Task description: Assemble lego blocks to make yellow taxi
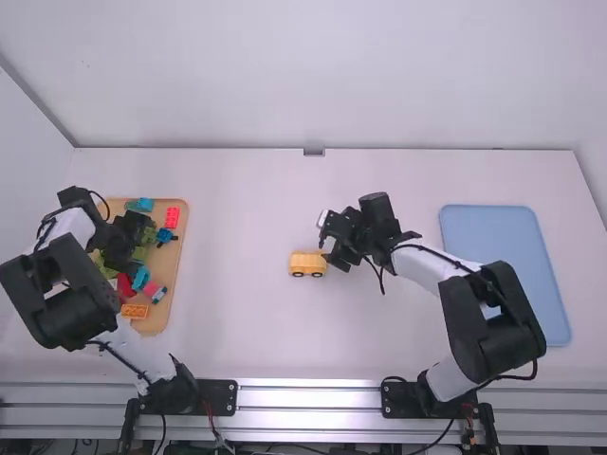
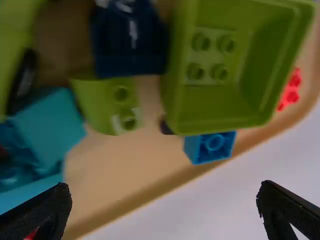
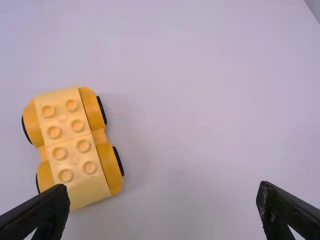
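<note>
– White surface (image 1: 247, 213), pale wall (image 1: 313, 71) behind it, and the car (image 1: 305, 263) sits near the middle on its wheels, studs up. What worries you?

– Rolling, mostly. If a block goes on with a sideways push, I'd expect the car to run off before the studs bite

– And the right fingers (image 3: 46, 212)?

– Apart, with nothing between them. The car lies off towards one finger, so coming straight down could plant a tip on its roof or knock it askew

– Left fingers (image 2: 45, 215) are open too, over the tray (image 1: 169, 261)

– Crowded there. The green tub (image 2: 225, 75) is right up by the blue block (image 2: 210, 146); closing on one might drag the other, or tip a loose piece over the rim

– Edges?

– Tray's well to the left, by the side wall (image 1: 28, 161), so I'd swing that elbow carefully. Metal rail (image 1: 308, 396) runs along the near edge. The blue mat (image 1: 507, 256) is off right, partly under the right arm

– Room to move, then?

– Best lane is the broad stretch between tray and car, and more behind the car towards the back
</note>
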You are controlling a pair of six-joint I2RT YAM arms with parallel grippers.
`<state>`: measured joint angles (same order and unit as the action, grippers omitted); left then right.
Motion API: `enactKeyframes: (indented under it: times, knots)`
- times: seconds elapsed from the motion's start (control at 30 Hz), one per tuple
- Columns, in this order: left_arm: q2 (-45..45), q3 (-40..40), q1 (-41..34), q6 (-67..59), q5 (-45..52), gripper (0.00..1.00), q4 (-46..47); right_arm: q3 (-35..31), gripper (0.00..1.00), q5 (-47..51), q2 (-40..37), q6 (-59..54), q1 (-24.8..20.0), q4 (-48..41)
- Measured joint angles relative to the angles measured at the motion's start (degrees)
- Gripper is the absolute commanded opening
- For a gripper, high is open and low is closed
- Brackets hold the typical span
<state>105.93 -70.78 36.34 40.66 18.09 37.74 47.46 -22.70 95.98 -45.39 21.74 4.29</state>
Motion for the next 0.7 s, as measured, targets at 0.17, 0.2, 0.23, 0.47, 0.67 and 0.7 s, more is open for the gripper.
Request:
enactKeyframes:
  times: [0.17,0.2,0.23,0.47,0.67,0.7]
  knots:
    - [-0.07,-1.92,-0.68,3.85,-7.08,0.99,11.56,0.00,0.99,0.20,0.00,-0.02,0.02,1.29]
    - [-0.07,-3.28,-0.90,5.51,-9.22,0.99,15.74,0.00,0.99,0.20,0.00,-0.11,0.02,1.40]
    - [-0.09,-4.20,-0.96,6.54,-10.49,0.99,17.97,0.00,0.98,0.17,0.00,-0.04,0.00,1.49]
    - [-1.70,-13.29,-0.98,14.23,-21.62,0.99,31.41,0.00,0.99,0.20,0.00,-0.04,0.00,2.67]
    - [-2.95,-7.76,-0.66,13.55,-23.56,0.99,27.89,0.00,0.99,0.39,0.00,-3.43,0.00,3.28]
    - [-2.93,-5.38,-0.50,13.55,-23.91,0.99,27.52,0.00,0.99,0.39,0.00,-4.31,0.00,3.32]
